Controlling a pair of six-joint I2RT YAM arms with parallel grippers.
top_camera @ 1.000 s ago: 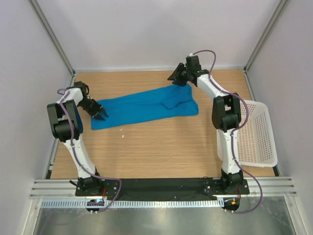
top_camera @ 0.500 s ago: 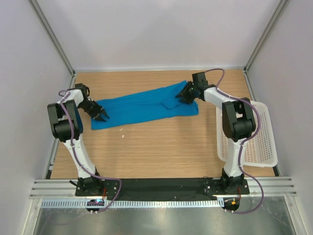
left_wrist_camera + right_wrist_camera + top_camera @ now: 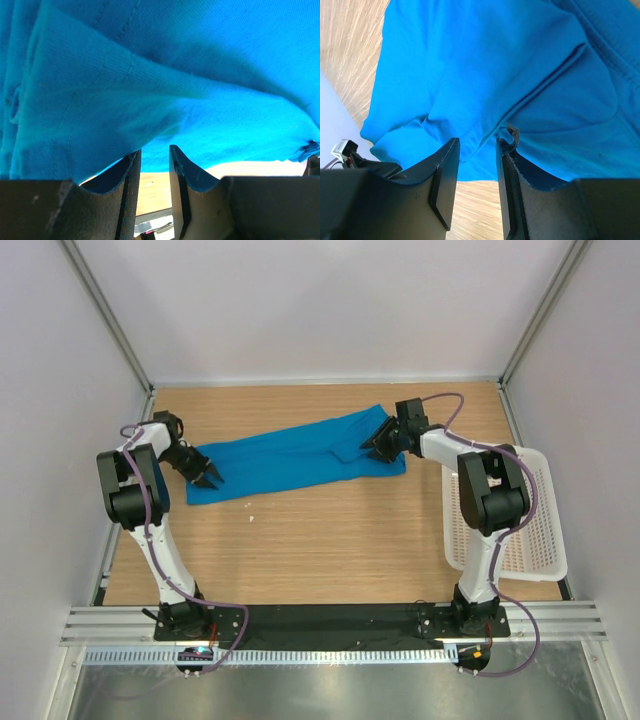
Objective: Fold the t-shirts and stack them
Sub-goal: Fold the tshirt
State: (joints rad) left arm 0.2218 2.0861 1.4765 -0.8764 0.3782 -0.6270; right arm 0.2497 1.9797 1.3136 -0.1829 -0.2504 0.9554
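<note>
One bright blue t-shirt [image 3: 290, 458] lies on the wooden table as a long crumpled band running from left to right. My left gripper [image 3: 205, 472] is at its left end; in the left wrist view [image 3: 155, 152] the jaws stand a little apart with bare wood showing between them and the cloth [image 3: 175, 75] at the tips. My right gripper [image 3: 385, 443] is low over the shirt's right end; in the right wrist view [image 3: 477, 142] the jaws are apart, with folds and a hem of the cloth [image 3: 495, 65] just beyond them. Neither grips cloth.
A white plastic lattice basket [image 3: 520, 510] stands at the table's right edge, beside the right arm. A small white speck [image 3: 250, 518] lies on the wood in front of the shirt. White walls enclose the table on three sides.
My right gripper has come from the far edge behind the shirt, toward me and down onto the shirt's right end. The left arm and the shirt have not moved.
</note>
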